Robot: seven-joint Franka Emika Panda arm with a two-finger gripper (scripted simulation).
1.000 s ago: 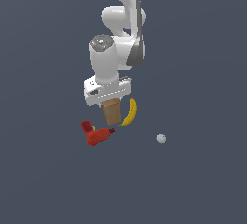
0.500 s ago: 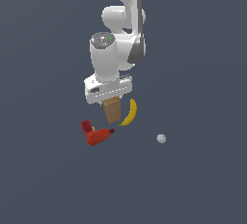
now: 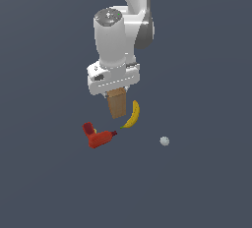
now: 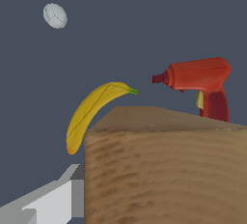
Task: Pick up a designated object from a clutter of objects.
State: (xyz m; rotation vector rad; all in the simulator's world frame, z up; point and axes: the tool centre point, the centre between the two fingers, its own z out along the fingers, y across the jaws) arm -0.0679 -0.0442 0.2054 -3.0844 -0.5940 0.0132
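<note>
Now gripper (image 3: pixel 116 92) clamping brown box (image 3: pixel 117 103), lifting it.
Box rising vs 1 s ago, clearing banana (image 3: pixel 132 115) & drill (image 3: pixel 98 136).

Brown box (image 3: pixel 117 103): plain, wood-grained, tall rectangular, roughly upright, upper end in view just below the gripper. Yellow banana (image 3: pixel 132 115) just beside it; red drill-shaped tool (image 3: pixel 98 136) near; white ball (image 3: pixel 164 141) well apart.

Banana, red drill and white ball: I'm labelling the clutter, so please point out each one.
banana (image 3: pixel 132 115): exterior view, middle of its curve.
red drill (image 4: pixel 200 79): wrist view, its body.
white ball (image 3: pixel 164 141): exterior view, its centre.
</note>
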